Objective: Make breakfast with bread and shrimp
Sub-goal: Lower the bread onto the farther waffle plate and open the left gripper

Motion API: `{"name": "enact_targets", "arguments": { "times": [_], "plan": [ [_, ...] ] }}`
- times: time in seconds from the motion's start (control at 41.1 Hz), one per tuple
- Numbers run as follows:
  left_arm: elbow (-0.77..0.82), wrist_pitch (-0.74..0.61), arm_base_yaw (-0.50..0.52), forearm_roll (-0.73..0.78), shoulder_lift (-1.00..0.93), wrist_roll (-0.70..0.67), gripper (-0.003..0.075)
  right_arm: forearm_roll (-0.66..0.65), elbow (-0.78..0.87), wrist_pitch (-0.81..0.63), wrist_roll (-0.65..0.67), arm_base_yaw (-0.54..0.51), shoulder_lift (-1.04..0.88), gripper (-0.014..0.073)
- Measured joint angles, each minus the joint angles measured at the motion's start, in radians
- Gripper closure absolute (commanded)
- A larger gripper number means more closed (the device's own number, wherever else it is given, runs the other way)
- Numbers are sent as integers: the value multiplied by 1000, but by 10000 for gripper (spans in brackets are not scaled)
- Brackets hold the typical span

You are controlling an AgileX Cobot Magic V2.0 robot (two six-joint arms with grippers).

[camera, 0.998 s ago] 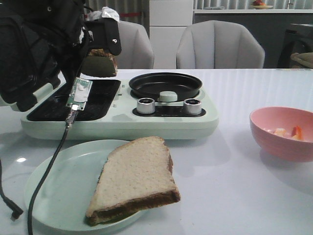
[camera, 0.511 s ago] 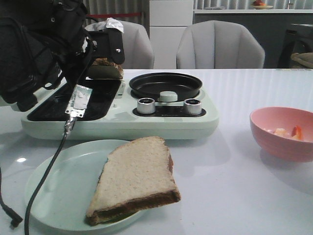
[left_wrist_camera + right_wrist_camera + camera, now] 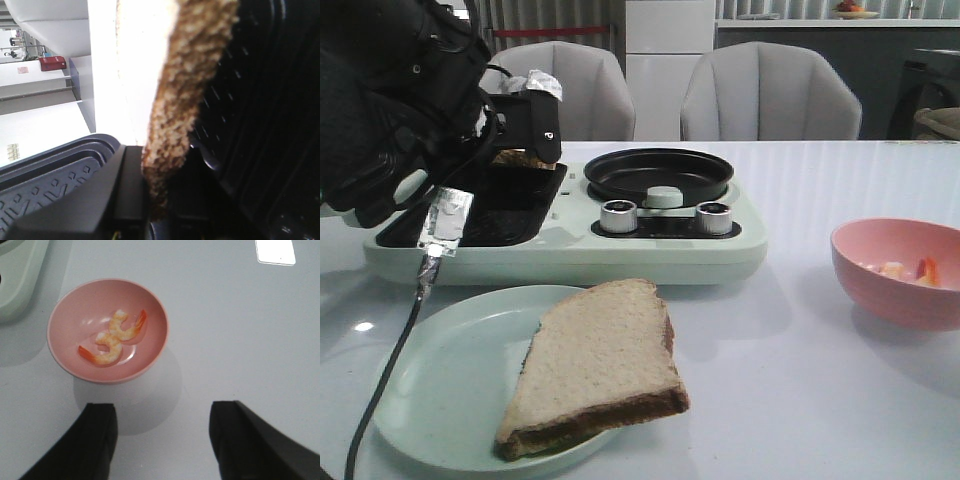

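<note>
Bread: coarse, porous brown crust, pinched by the left end effector.
Shrimp: curled, glossy, orange-tailed.
Right end effector: wide apart.

I see open surface between the plate and pink bowl, easy pass there. The cooker blocks the back, and my left arm crowds its grill tray.

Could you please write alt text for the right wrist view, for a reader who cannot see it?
A pink bowl holding two curled shrimp sits on a pale table. The right tool hovers open and empty nearer the camera, its dark fingers spread apart. A corner of a pale green appliance shows at the edge.
</note>
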Motion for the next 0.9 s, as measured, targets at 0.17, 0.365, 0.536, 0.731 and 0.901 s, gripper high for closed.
{"name": "enact_targets", "arguments": {
  "times": [0.17,0.365,0.536,0.731,0.901],
  "plan": [
    [0,3,0,0,0,0,304,0,0,0,0,0,0,78],
    [0,4,0,-4,0,0,200,0,0,0,0,0,0,78],
    [0,4,0,-49,-19,10,197,0,0,0,0,0,0,78],
    [2,-10,0,-304,-85,194,197,0,0,0,0,0,0,78],
    [4,63,-19,-554,-172,350,197,0,0,0,0,0,0,78]
  ]
}}
